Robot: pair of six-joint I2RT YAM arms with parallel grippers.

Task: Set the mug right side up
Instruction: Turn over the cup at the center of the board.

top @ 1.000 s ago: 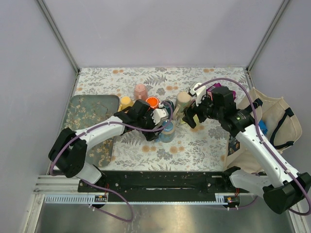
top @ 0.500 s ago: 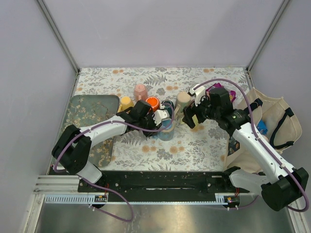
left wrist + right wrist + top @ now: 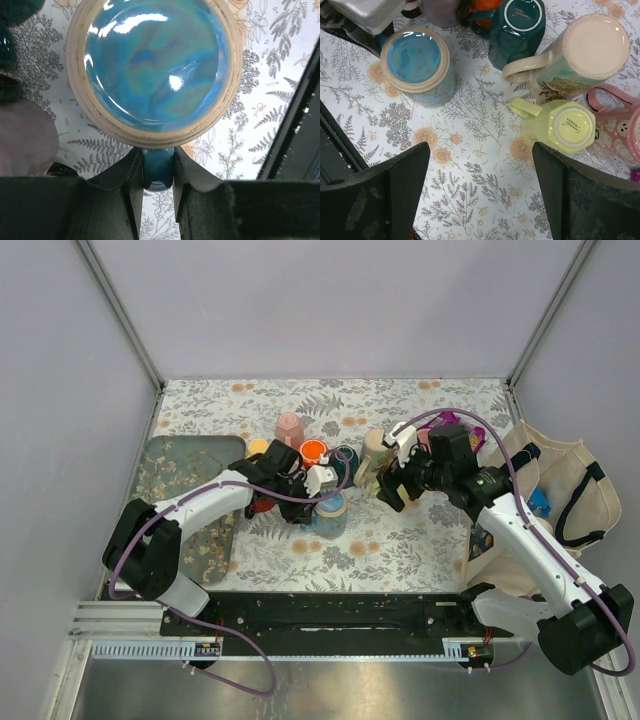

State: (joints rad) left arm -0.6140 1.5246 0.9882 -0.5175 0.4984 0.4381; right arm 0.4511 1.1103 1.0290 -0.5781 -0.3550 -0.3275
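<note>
We see the blue mug (image 3: 328, 512) mid-bench, base up, on the near-edge side of the other mugs (image 3: 290, 428). The left gripper (image 3: 158, 162) has its fingers clamped on the mug's handle (image 3: 158, 175). The right gripper (image 3: 480, 155) is spread wide, holding nothing, and hovers by the yellow mug (image 3: 565, 127) toward the right edge.

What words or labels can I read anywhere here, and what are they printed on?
No text here reads clearly.
Dark green mug: a two-line stamp on its upturned base, too small to read.
Yellow mug: a similar stamp on its upturned base, too blurred to read.
Blue mug and tall cream mug: no writing shows on their bases.
</note>
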